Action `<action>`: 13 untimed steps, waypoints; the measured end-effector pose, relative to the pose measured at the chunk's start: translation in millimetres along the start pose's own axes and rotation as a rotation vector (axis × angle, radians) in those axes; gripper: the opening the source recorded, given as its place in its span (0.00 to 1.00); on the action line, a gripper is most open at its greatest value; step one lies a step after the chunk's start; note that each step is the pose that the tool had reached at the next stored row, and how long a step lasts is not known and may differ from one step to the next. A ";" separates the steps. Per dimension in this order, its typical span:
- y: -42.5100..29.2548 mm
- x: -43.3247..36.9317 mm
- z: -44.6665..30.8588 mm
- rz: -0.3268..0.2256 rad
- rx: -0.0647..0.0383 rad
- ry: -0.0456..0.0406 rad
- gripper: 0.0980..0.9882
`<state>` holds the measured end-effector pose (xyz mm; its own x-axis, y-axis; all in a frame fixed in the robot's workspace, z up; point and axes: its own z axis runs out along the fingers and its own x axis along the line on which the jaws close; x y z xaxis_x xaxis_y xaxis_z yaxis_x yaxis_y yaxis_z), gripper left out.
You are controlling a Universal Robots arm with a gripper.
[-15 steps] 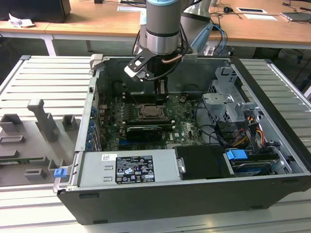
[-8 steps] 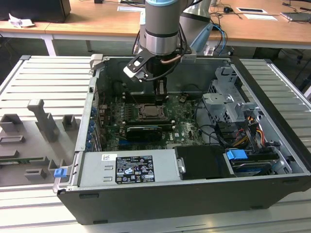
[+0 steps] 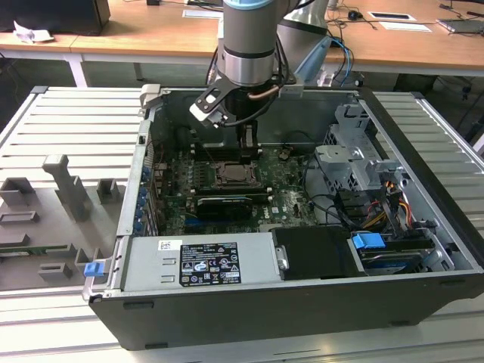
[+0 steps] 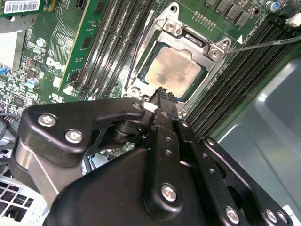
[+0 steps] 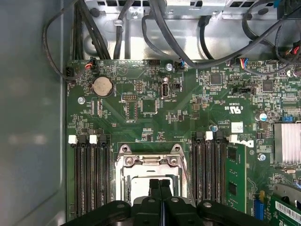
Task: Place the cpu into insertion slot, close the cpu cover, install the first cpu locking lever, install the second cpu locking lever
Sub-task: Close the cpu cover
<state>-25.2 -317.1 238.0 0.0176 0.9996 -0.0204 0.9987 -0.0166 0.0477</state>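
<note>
The gripper [image 4: 162, 91] sits closest in both wrist views, a black linkage body studded with screws, and its two fingers [image 5: 154, 188] are pressed flat together with nothing seen between them. Directly under and just past the fingertips lies the cpu [image 4: 176, 70], its pale metal top flat inside the insertion slot [image 4: 141, 70]. The cpu cover [image 4: 188, 40] lies down around the chip, which shows through the square window. The fingertips hang over the cover's near edge, and I cannot tell whether they touch it. From the cover's corner farthest from the gripper body a thin locking lever [image 4: 263, 44] runs outward, away from the fingers and across the neighbouring memory slots [image 4: 244, 75]; whether it is hooked down cannot be made out. More long black memory slots [image 5: 89, 174] flank the fingers on both sides.

Beyond the fingertips in the first wrist view, the green motherboard [image 5: 197, 108] carries a round coin cell [image 5: 102, 86], and farther on black cables [image 5: 164, 28] loop along the case wall.

In the exterior view the arm [image 3: 246, 38] reaches straight down into the open computer case [image 3: 227, 318], with the gripper low over the socket. The silver power supply [image 3: 197, 261] lies on the camera's side of the gripper. The metal drive cage [image 3: 355, 155] stands to the exterior view's right of it, and grey fixture blocks [image 3: 68, 189] stand outside the case to the exterior view's left
</note>
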 end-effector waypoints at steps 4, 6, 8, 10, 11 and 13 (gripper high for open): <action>-1.2 0.0 0.0 0.000 0.000 0.0000 0.01; -1.5 0.0 0.0 0.000 0.000 0.0001 0.01; -2.3 0.0 0.0 0.000 0.000 0.0001 0.01; -4.8 -0.1 0.0 0.000 0.000 0.0001 0.01; -5.5 -0.1 0.0 0.000 0.000 0.0000 0.01; -6.5 -0.1 0.9 0.000 0.000 0.0000 0.01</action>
<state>-31.7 -317.1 236.8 0.0176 0.9996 -0.0204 0.9987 -0.0166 0.0477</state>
